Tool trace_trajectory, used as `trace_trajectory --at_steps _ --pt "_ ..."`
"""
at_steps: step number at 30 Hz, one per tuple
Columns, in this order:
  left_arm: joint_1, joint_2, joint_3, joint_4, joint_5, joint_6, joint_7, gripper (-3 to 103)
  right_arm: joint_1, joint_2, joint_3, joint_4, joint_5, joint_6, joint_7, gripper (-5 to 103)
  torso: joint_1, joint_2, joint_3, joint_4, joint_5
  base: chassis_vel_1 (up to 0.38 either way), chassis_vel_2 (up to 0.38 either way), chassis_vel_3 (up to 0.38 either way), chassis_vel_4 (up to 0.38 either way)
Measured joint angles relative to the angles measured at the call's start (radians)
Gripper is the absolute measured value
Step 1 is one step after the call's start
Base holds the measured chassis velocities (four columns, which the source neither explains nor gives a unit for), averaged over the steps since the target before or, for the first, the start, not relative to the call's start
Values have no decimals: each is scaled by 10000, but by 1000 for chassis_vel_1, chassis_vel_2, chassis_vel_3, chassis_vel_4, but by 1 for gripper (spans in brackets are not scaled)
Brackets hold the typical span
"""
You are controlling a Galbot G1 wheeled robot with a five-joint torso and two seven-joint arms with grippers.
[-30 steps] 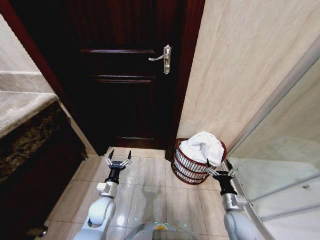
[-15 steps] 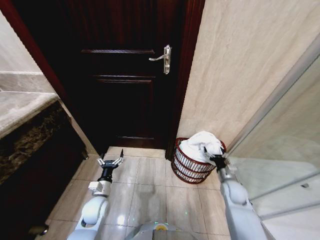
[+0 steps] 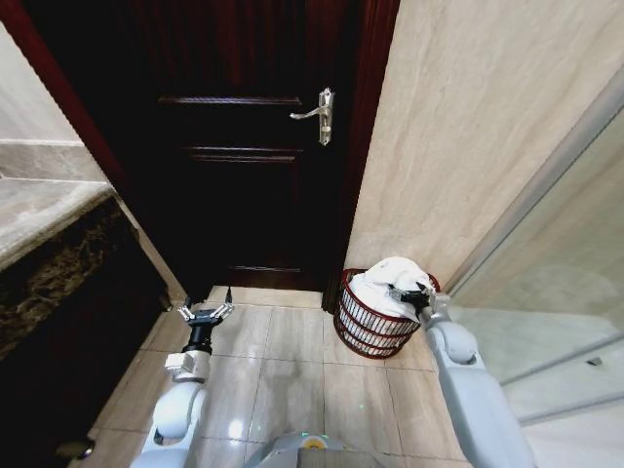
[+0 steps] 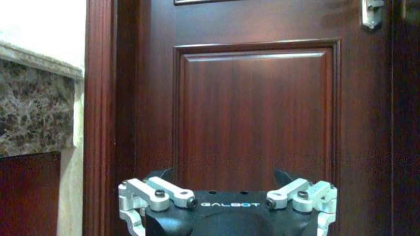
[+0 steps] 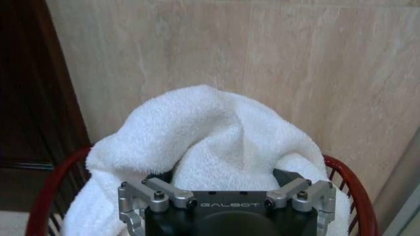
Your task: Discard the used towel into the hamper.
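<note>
A white towel [image 3: 392,280] is heaped in the hamper [image 3: 366,322], a round dark red openwork basket on the floor by the wall; its top bulges above the rim. My right gripper [image 3: 413,297] is at the towel's right side over the hamper rim. In the right wrist view the towel [image 5: 217,132] rises in front of the right gripper [image 5: 226,174], whose open fingers reach into its folds above the red hamper rim [image 5: 357,196]. My left gripper [image 3: 205,314] hovers open over the floor tiles to the left, facing the door, with nothing between the fingers of the left gripper [image 4: 223,174].
A dark wooden door [image 3: 244,146] with a metal handle [image 3: 320,113] is straight ahead. A marble counter [image 3: 44,219] stands on the left. A tiled wall [image 3: 468,127] and a glass shower panel [image 3: 546,322] close off the right. Floor tiles [image 3: 292,370] lie between the arms.
My right arm has reached forward from beside the hamper down to the towel on top of it. The left gripper has drifted to the left and stayed open.
</note>
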Motion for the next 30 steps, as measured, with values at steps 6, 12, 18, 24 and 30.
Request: trace_trajectory --at_steps 6,12,18,24,30 --pt "-19 72 -175 233 -69 -73 8 100 433 -286 -344 -335 351 -880 135 100 0 1 1 2 1 0 0 0 0" --pt "-48 138 -284 525 -232 -260 20 100 452 -738 -555 18 632 -2535 -44 100 1 3 1 1 -1 0 0 0 0" --pt "-54 153 -289 694 -313 -413 24 100 813 -1046 -869 -394 781 -2767 45 100 1 4 1 0 0 0 0 0 0" --pt "-22 226 -339 748 -450 -526 25 100 1566 -1275 -1682 -1252 1108 -2808 67 100 2 5 2 -1 -1 0 0 0 0" --pt "72 310 -484 804 -575 -665 30 100 2108 -1211 -2265 -1935 1177 -2809 84 100 2 5 3 1 -1 0 0 0 0"
